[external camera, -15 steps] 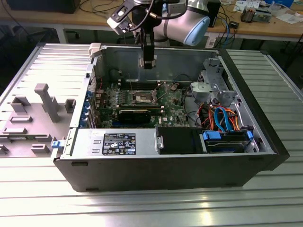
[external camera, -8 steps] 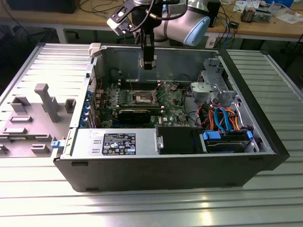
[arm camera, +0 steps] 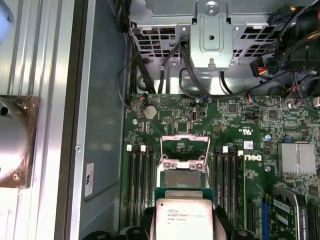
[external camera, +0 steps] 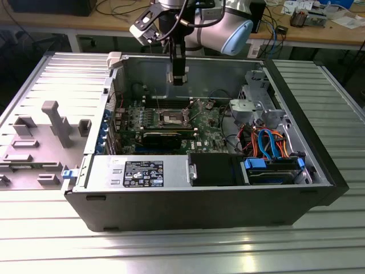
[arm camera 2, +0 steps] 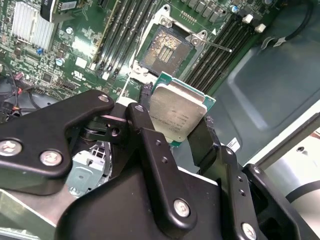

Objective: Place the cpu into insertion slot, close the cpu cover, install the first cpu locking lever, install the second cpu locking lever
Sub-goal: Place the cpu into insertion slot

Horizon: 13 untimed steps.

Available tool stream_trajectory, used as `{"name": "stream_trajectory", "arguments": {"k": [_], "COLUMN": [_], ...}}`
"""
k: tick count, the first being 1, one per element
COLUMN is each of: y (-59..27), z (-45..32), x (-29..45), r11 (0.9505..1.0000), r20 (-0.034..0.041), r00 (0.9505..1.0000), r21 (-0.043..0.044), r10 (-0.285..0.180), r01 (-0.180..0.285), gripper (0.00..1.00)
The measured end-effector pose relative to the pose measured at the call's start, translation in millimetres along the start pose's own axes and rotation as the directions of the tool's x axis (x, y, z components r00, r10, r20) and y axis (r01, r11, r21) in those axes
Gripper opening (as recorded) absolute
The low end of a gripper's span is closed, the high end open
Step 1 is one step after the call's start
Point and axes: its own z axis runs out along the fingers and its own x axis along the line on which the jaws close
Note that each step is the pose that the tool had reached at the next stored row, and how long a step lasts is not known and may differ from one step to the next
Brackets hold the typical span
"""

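The claw (arm camera 2: 175, 121) is gripping the cpu (arm camera 2: 176, 107) by two opposite edges. Its fingers (arm camera 2: 152, 150) are closed only to the chip's width, and the silvery metal top is facing the second wrist view. The cpu is hanging in the air above the green board (arm camera: 240, 125), close to the insertion slot (arm camera: 182, 179) but not touching it. All of this is taking place inside the open computer case (external camera: 199, 205), which is lying on the ribbed desk (external camera: 319, 97).

**Handling.** The cpu is judged to be light, thin and rigid. Its smooth edges are probably offering little friction, so a tilt in the grip could let it slip. The underside and the exposed contact field of the slot are likely fragile. The hold therefore belongs on the edges only, as it is now, and never on the faces.

**Edges and clearance.**
- The cpu cover (arm camera: 184, 146) is standing swung back off the slot, leaving the dark centre uncovered.
- A thin locking lever (arm camera 2: 217, 46) is projecting outward beside the slot's rim.
- Long black memory slots (arm camera: 140, 185) are running along both sides of the slot and narrowing the room for sideways travel.
- The grey drive cage (arm camera: 210, 35) is sitting well apart, beyond the board's edge.
- The freest approach appears to be straight down over the slot.
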Motion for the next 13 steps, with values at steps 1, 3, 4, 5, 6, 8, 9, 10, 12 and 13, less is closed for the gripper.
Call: {"name": "stream_trajectory", "arguments": {"k": [1, 3, 4, 5, 6, 8, 9, 10, 12, 13], "y": [0.0, -0.4, -0.8, -0.9, -0.9, -1.0, -1.1, -1.2, -1.4, -1.5], "z": [1.7, 3.4, 4.4, 5.2, 6.1, 7.6, 8.5, 10.1, 14.2, 16.1], "x": [0.4, 0.6, 0.6, 0.5, 0.5, 0.5, 0.5, 0.4, 0.5, 0.4], "r11": [1.0, 1.0, 1.0, 1.0, 1.0, 1.0, 1.0, 1.0, 0.9997, 0.9997], "r20": [-0.0001, 0.0, 0.0, 0.0, 0.0001, 0.0, 0.0, 0.0003, 0.0015, 0.0016], "r00": [1.0, 1.0, 1.0, 1.0, 1.0, 1.0, 1.0, 1.0, 0.9997, 0.9997], "r21": [-0.0001, 0.0, 0.0, 0.0, -0.0001, -0.0001, -0.0001, -0.0002, -0.0007, -0.0007], "r10": [0.0, 0.0, 0.0, 0.0, 0.0, 0.0, 0.001, 0.005, 0.025, 0.026], "r01": [0.0, 0.0, 0.0, 0.0, 0.0, 0.0, -0.001, -0.005, -0.025, -0.026], "gripper": [0.55, 0.55, 0.55, 0.55, 0.55, 0.55, 0.55, 0.55, 0.55, 0.55]}}
